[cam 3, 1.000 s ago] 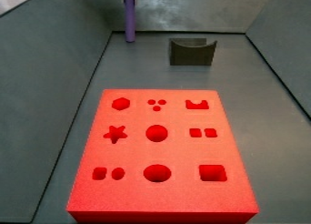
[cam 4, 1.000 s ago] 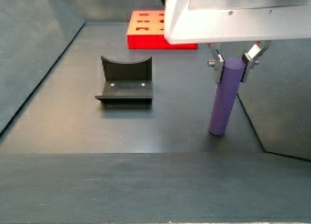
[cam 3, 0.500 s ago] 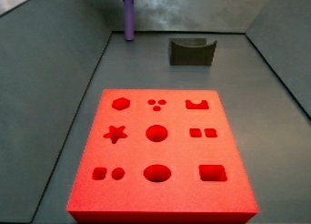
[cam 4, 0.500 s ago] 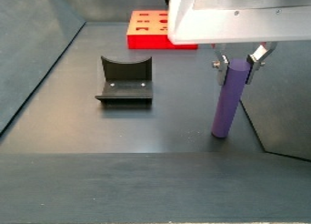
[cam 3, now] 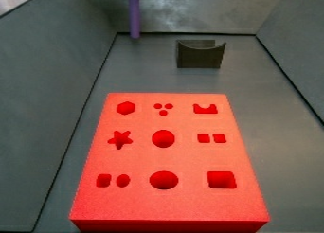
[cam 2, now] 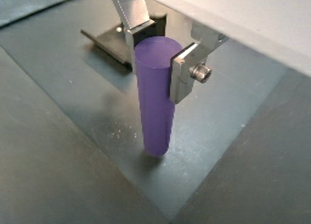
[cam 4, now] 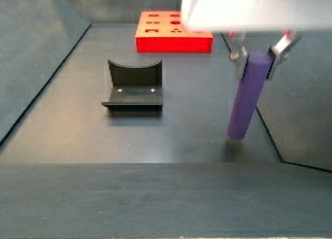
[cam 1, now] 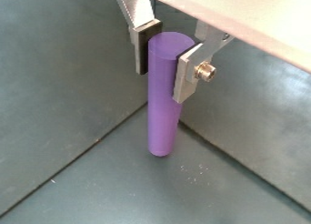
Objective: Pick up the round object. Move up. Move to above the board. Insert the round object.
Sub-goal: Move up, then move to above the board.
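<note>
The round object, a slim purple rod [cam 4: 248, 92], hangs upright in my gripper [cam 4: 258, 54], which is shut on its top end. In both wrist views the silver fingers [cam 1: 190, 71] [cam 2: 186, 70] clamp the rod [cam 1: 162, 100] [cam 2: 155, 96] from both sides. Its lower end sits just above the grey floor. In a side view the rod [cam 3: 135, 15] stands at the far left end of the bin, well behind the red board [cam 3: 166, 161] with its shaped cut-outs. The board also shows in a side view [cam 4: 169, 32], far from the gripper.
The dark fixture [cam 4: 132, 85] [cam 3: 199, 53] stands on the floor between the rod and the board; it also shows behind the rod in a wrist view [cam 2: 112, 42]. Grey bin walls [cam 4: 305, 117] rise close beside the rod.
The gripper has risen a little with the rod in it, and the rod's lower end has left the floor. The board and fixture have not moved.
</note>
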Controlling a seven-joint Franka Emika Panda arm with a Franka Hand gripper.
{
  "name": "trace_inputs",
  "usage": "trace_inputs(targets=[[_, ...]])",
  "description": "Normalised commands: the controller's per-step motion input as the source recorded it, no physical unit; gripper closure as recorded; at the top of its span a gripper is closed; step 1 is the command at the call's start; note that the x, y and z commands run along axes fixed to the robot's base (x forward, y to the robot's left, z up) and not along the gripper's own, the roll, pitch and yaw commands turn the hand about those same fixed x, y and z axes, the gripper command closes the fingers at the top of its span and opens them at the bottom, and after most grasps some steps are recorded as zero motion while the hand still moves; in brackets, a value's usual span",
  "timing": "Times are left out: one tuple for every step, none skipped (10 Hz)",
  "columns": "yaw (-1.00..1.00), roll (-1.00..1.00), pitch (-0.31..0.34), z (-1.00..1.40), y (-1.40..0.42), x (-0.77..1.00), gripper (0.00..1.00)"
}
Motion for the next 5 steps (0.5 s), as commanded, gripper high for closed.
trace_inputs(targets=[[0.00,0.03,0.081,0.54,0.02,-0.01,1.00],[0.01,0.04,0.098,0.34,0.02,0.00,1.00],[0.01,0.05,0.104,0.24,0.02,0.01,1.00],[-0.06,-0.05,0.280,1.00,0.06,0.04,1.00],[-0.06,-0.06,0.279,1.00,0.06,0.03,1.00]])
